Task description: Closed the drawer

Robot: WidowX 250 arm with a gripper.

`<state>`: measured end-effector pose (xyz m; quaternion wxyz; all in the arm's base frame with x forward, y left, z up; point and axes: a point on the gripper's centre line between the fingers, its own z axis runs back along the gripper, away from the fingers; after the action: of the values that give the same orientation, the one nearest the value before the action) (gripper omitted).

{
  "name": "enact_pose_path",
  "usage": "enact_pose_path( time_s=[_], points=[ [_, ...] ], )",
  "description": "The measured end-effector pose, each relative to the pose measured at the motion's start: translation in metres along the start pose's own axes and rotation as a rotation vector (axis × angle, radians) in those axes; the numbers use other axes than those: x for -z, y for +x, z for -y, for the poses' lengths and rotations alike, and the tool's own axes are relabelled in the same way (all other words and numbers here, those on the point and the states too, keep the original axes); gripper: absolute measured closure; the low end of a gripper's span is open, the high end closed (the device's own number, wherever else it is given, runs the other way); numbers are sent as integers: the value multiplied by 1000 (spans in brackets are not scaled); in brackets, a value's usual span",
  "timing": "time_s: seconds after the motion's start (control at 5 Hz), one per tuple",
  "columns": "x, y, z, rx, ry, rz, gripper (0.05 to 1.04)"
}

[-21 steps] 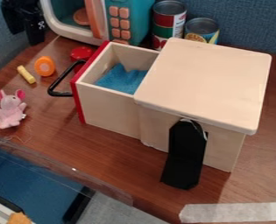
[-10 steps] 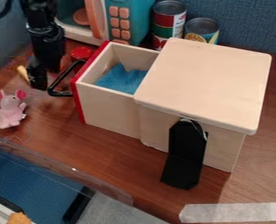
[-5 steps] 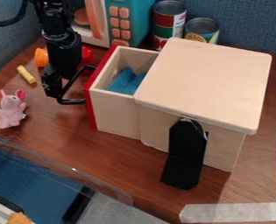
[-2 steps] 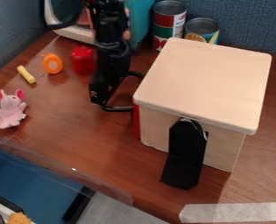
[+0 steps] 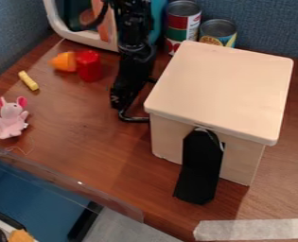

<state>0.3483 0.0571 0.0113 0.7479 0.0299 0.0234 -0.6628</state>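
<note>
My black gripper [image 5: 120, 97] hangs at the left side of the wooden box [image 5: 220, 90], against the black drawer handle [image 5: 134, 119]. The drawer is in the box: its red front and inside are hidden under the lid's edge, and only the handle sticks out to the left, partly behind the gripper. How the fingers stand cannot be made out.
A pink plush mouse [image 5: 11, 117], a yellow stick [image 5: 28, 81], an orange piece [image 5: 64, 62] and a red piece [image 5: 88, 65] lie left. Behind stand a toy microwave [image 5: 82, 35] and two cans [image 5: 182, 23]. A black flap [image 5: 200, 165] hangs on the box front.
The gripper has come in from the upper left and moved right along with the handle. The drawer has slid into the box. The orange piece has shifted beside the red one.
</note>
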Motion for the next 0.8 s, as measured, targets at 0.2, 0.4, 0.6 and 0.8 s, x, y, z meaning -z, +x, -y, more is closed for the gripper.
enact_pose_path(
  time_s=[0.2, 0.4, 0.6, 0.8],
  points=[
    [-1, 6, 2, 18, -21, 44, 83],
    [-9, -3, 11, -14, -16, 32, 83],
    [-42, -40, 19, -218, -44, -10, 83],
    [-72, -84, 42, -438, -69, 29, 83]
  ],
)
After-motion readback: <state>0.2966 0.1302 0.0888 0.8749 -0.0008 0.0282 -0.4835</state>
